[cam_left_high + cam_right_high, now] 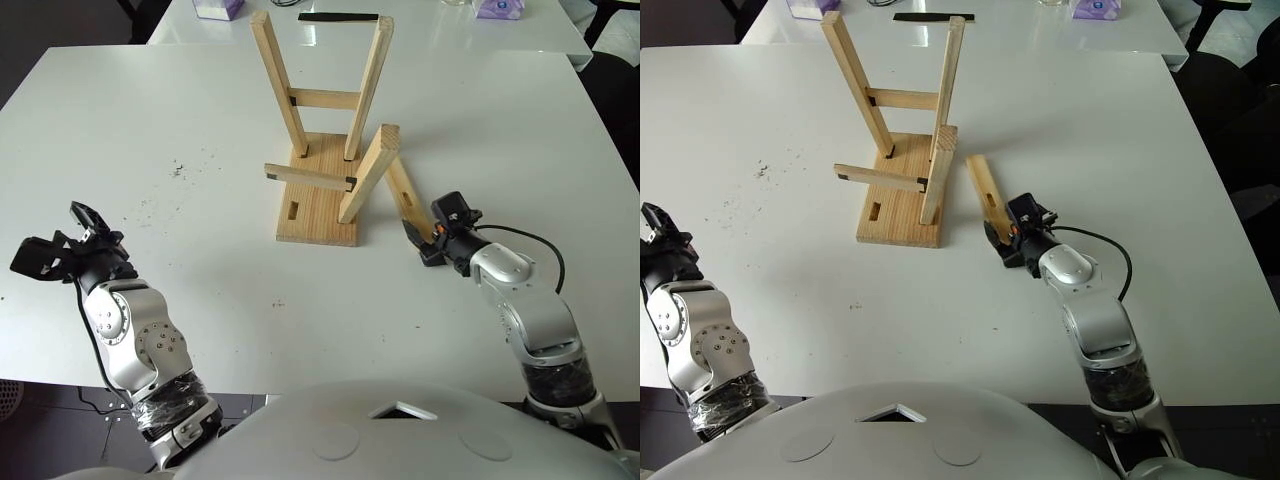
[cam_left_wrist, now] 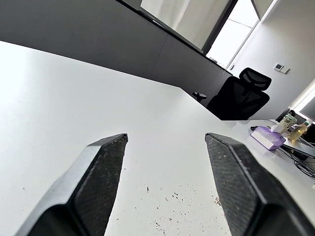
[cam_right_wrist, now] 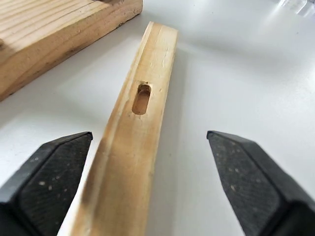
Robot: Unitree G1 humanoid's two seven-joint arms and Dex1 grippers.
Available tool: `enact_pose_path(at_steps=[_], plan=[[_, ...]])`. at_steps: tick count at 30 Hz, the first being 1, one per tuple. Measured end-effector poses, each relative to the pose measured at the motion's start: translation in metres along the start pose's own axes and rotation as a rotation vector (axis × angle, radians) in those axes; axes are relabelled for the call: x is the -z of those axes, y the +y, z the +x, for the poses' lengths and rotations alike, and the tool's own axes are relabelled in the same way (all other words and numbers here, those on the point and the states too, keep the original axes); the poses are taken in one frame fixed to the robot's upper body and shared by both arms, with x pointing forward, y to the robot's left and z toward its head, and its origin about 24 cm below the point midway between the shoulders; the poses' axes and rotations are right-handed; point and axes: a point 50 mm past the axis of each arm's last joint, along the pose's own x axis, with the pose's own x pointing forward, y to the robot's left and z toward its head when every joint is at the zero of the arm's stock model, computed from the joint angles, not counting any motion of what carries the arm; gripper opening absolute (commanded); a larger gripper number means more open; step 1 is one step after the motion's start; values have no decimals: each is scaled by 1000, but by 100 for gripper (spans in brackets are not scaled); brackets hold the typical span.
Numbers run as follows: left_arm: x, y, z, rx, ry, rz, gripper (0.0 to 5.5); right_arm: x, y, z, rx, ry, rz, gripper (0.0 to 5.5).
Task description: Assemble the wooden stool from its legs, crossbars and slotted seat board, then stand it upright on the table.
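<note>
The slotted seat board [image 1: 325, 218] lies flat mid-table. Two legs [image 1: 278, 80] stand upright in its far end, joined by a crossbar [image 1: 324, 99]. A third leg [image 1: 369, 175] leans tilted at the board's right side, with a second crossbar [image 1: 305, 175] attached. A loose leg [image 1: 403, 193] lies flat on the table right of the board. My right gripper [image 3: 148, 136] is open, its fingers [image 3: 54, 172] on either side of that leg's near end [image 3: 145, 93] without touching it. My left gripper [image 2: 167, 142] is open and holds nothing, low over the table's near left corner [image 1: 55, 240].
Dark crumbs [image 1: 178, 170] dot the table left of the board. A second table behind carries a black strip [image 1: 338, 17] and purple boxes [image 1: 218, 8]. An office chair [image 2: 241, 97] stands beyond the table's left side.
</note>
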Motion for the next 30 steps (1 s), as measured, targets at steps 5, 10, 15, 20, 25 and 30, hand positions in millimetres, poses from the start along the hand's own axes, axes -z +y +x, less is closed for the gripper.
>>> enact_pose_path(at_steps=[5,10,15,20,25,30], plan=[[3,-6,4,13,6,-7,295,7,2,9,-3,35,34,430],[5,-11,9,31,9,-6,295,18,1,15,33,44,57,430],[6,-9,11,27,10,2,295,20,0,16,39,40,69,405],[5,-9,11,23,2,0,295,20,3,17,32,40,83,330],[5,-8,11,20,-2,1,295,17,7,17,18,27,88,259],[7,-9,12,18,2,-2,295,12,7,19,18,15,80,204]])
